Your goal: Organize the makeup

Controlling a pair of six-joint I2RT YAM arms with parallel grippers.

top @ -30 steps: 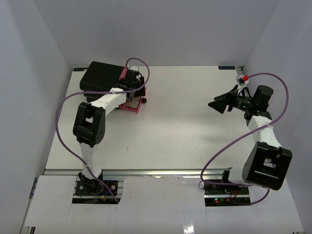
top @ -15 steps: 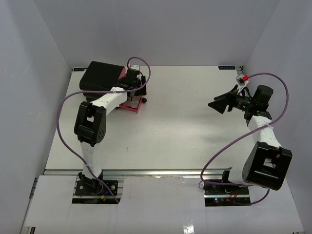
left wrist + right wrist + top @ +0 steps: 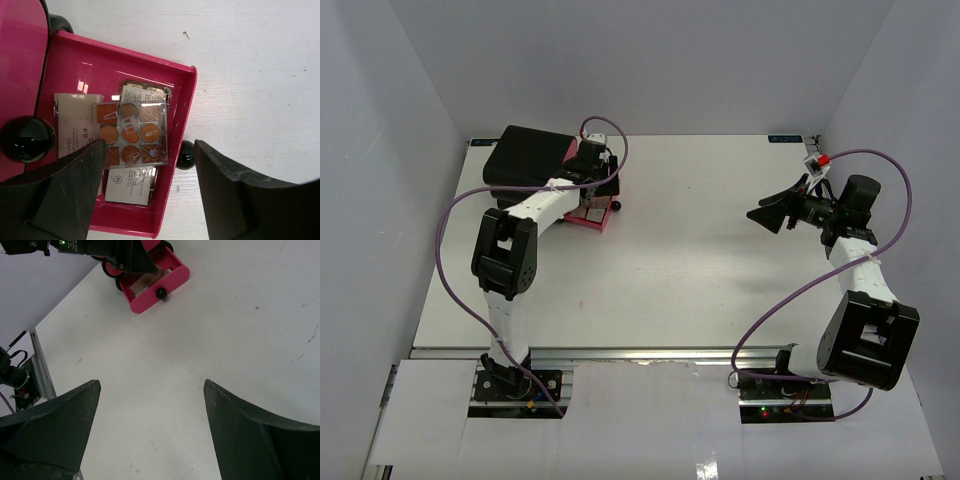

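The left gripper (image 3: 150,195) stands wide open with nothing between its fingers. In the left wrist view one finger (image 3: 65,190) fills the lower left of the frame and the other (image 3: 235,195) the lower right.

Behind them lies the open pink drawer (image 3: 125,65), which occupies the left half of that frame. Its black knob (image 3: 186,154) sits at the drawer front, near frame centre. Inside the drawer a square palette (image 3: 131,134) with orange pans under a clear lid lies flat on top of several flat labelled packages (image 3: 72,120).

In the top view the drawer projects from the black box (image 3: 528,158) at the upper left of the table (image 3: 720,280).

The right gripper (image 3: 150,440) is also wide open and empty. It is at the right of the top view, over bare table, well apart from the drawer.
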